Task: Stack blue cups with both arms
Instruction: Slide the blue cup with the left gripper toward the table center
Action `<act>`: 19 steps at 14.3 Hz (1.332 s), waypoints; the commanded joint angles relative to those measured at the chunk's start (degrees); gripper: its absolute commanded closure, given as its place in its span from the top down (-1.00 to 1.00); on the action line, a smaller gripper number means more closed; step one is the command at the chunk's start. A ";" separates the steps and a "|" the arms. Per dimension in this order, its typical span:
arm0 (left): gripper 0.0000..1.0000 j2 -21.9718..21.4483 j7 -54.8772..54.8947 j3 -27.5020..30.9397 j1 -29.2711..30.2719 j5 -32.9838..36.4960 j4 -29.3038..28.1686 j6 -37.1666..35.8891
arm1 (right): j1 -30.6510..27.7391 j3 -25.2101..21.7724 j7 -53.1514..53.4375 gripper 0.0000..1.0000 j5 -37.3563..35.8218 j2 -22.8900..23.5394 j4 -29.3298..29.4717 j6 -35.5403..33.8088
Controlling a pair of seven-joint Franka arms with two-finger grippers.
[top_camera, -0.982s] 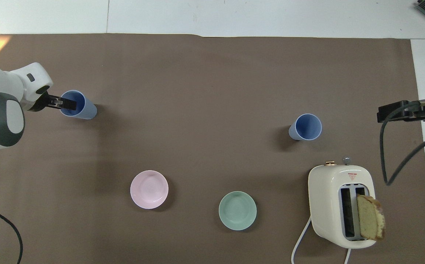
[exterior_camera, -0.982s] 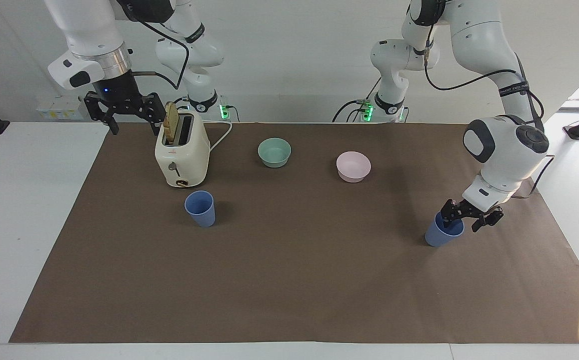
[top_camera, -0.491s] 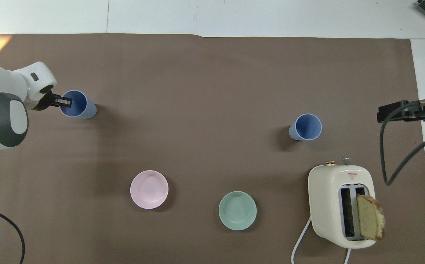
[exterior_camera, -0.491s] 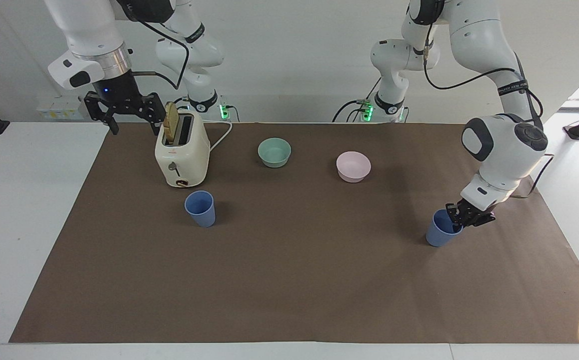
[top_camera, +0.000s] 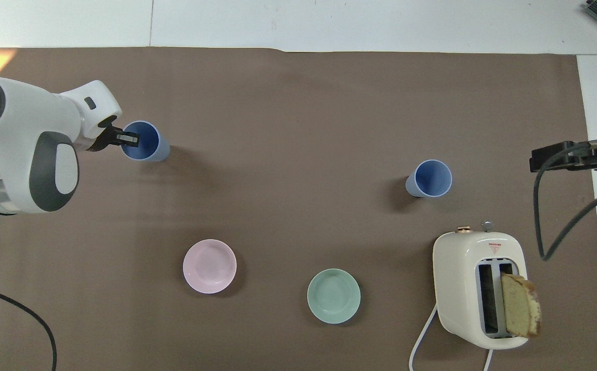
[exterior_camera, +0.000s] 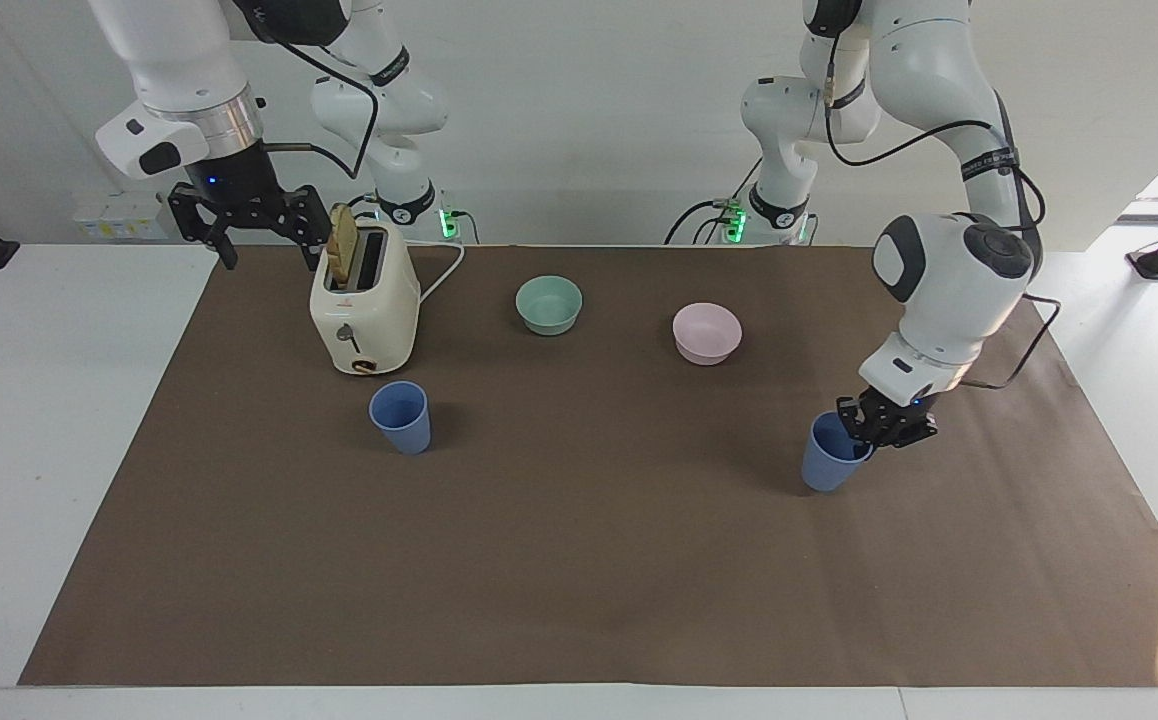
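Observation:
My left gripper (exterior_camera: 864, 432) is shut on the rim of one blue cup (exterior_camera: 829, 460), one finger inside the mouth. That cup (top_camera: 146, 141) leans a little, low at the mat toward the left arm's end; whether its base touches I cannot tell. The left gripper (top_camera: 126, 138) comes at it from the table's side edge. The other blue cup (exterior_camera: 400, 417) stands upright, just farther from the robots than the toaster (exterior_camera: 364, 310). My right gripper (exterior_camera: 272, 250) hangs open and empty beside the toaster's top, where the right arm waits.
A slice of bread stands in the cream toaster (top_camera: 476, 288). A teal bowl (exterior_camera: 549, 304) and a pink bowl (exterior_camera: 707, 332) sit nearer to the robots than both cups. A brown mat (exterior_camera: 579, 560) covers the table.
The left gripper closed on the cup's rim, then carried the cup toward the middle of the table. The right arm and the other cup stayed put.

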 commanded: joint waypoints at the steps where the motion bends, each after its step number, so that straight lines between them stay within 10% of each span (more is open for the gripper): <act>1: -1.00 -0.50 -9.83 0.82 -6.98 0.23 -0.95 -0.40 | -0.53 0.03 -0.71 1.00 1.08 -1.22 -1.35 0.38; 10: -1.00 1.09 -26.66 0.65 -22.57 0.05 -3.24 3.30 | -0.53 0.03 -0.71 1.00 1.08 -1.13 -1.35 0.38; 11: -0.87 1.00 -26.74 0.56 -22.91 -0.38 -3.24 2.95 | -0.53 0.03 -0.71 1.00 1.08 -1.22 -1.35 0.47; 15: 1.00 1.00 -25.96 0.64 -22.57 -0.47 -2.45 2.59 | -0.53 0.03 -0.71 1.00 1.08 -1.22 -1.44 0.38; 19: 1.00 -1.89 -25.78 1.44 -20.12 -0.39 -1.83 0.41 | -0.71 0.03 -0.45 1.00 1.17 -1.22 -2.66 1.35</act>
